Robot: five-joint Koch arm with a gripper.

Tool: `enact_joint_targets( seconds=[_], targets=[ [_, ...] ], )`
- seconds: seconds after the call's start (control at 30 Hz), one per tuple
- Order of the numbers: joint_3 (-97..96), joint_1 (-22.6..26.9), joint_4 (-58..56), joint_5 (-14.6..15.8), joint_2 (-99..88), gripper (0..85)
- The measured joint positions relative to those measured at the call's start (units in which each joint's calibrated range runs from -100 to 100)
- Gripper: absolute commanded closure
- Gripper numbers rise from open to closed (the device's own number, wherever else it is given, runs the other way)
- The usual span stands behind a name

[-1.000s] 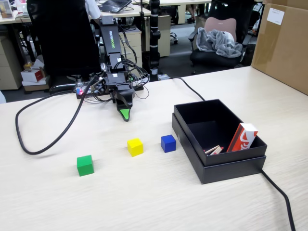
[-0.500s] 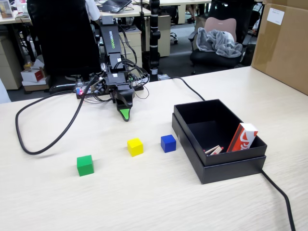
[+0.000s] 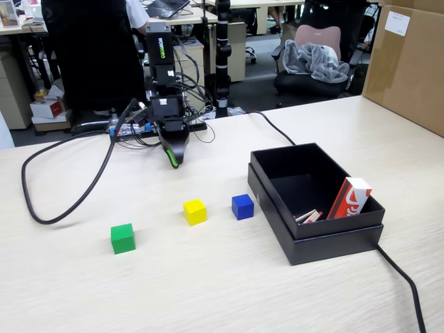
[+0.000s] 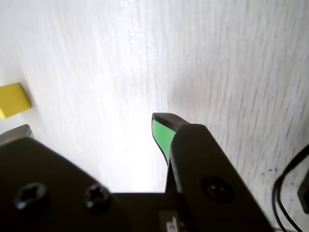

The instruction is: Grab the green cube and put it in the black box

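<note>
Green cube (image 3: 123,238) sits near-left on the table (image 3: 208,291), well apart from the gripper (image 3: 173,161). Looks light, rigid, easy: pinch 2 opposite flat faces. Fingers are spread wide, empty.

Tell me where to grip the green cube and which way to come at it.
Take the green cube across two opposite side faces, coming straight down from above. It sits flat on the table with clear space all round; the yellow cube stands well apart. The gripper probably needs its jaws aligned with the cube's faces.
</note>
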Motion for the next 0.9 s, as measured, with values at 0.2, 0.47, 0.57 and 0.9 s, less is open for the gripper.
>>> enact_joint_targets(
  seconds=[0.2, 0.47, 0.57, 0.9],
  targets=[
    [18.62, -3.91, -12.78, -2.74, 9.19, 38.0],
    [47.47, -11.28, -14.71, -8.94, 41.29, 38.0],
    [58.88, -11.92, -15.02, -9.57, 57.61, 37.9],
    [79.42, -11.87, -14.87, -12.06, 87.51, 37.6]
  ],
)
